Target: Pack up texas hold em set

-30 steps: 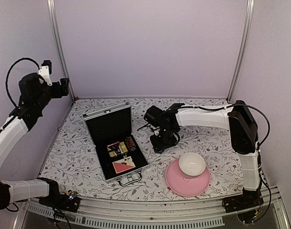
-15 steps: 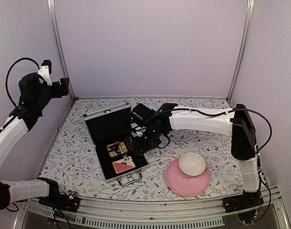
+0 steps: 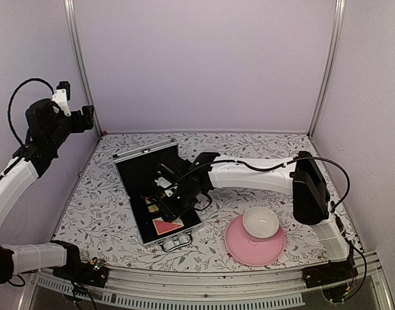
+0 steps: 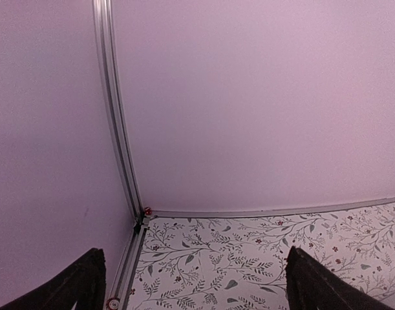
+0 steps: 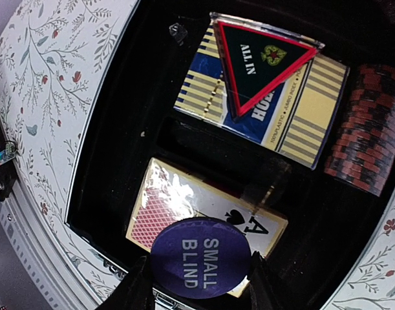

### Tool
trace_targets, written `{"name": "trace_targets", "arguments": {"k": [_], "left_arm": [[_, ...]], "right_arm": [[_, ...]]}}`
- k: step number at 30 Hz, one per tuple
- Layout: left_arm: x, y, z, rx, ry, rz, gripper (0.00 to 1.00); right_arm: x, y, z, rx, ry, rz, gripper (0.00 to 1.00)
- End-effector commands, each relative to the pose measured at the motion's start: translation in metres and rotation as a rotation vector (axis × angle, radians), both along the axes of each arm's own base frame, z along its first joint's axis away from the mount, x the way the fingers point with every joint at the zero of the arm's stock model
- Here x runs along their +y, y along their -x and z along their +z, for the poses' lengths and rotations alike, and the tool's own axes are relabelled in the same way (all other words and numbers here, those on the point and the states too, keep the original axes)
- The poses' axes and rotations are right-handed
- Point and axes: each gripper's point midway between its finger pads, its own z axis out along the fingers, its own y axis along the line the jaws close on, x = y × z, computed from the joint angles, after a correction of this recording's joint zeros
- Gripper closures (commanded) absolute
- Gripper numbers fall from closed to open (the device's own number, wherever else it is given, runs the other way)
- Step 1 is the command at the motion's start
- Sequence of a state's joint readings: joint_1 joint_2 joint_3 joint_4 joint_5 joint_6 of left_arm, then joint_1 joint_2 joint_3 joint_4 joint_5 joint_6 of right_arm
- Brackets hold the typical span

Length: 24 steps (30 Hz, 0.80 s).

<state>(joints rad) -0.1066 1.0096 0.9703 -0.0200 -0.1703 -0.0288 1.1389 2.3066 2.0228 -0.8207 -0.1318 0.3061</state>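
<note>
Left arm [image 3: 19, 171] is raised, left gripper [image 4: 194, 290] gaping; right arm [image 3: 249, 173] stretches leftward, right gripper [image 5: 197, 287] pinching the blue disc [image 5: 200, 257].

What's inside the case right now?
In the silver case: striped card box with a triangular ALL IN marker on it, red-backed card box, dark red chip stack. The right gripper holds the blue disc above the red-backed box, hiding part of it.

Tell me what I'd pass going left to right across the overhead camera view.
Raised left pincer → open silver briefcase → pink plate carrying the white bowl. The right pincer, holding the blue disc, overlaps the briefcase, so it's left out.
</note>
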Motion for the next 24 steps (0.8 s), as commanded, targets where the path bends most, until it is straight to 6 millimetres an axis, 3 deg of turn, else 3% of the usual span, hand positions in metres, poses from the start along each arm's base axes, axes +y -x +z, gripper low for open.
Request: {"name": "trace_targets", "arguments": {"k": [1,3,7,24], "left_arm": [[-0.002,0.0,0.001,-0.012,-0.011,-0.001,0.03],[-0.002,0.0,0.001,-0.011,-0.011,-0.002,0.03],[-0.002,-0.001,0.0,-0.009,-0.012,-0.004,0.03],[-0.003,-0.001,-0.001,-0.006,-0.013,-0.005,0.03]], "right_arm": [[0.02,0.006,0.004,0.003,-0.056,0.056,0.53],[0.022,0.009,-0.013,0.02,-0.036,0.071,0.53],[0.024,0.013,-0.023,0.03,-0.02,0.084,0.53],[0.027,0.031,-0.042,0.06,0.003,0.152,0.52]]}}
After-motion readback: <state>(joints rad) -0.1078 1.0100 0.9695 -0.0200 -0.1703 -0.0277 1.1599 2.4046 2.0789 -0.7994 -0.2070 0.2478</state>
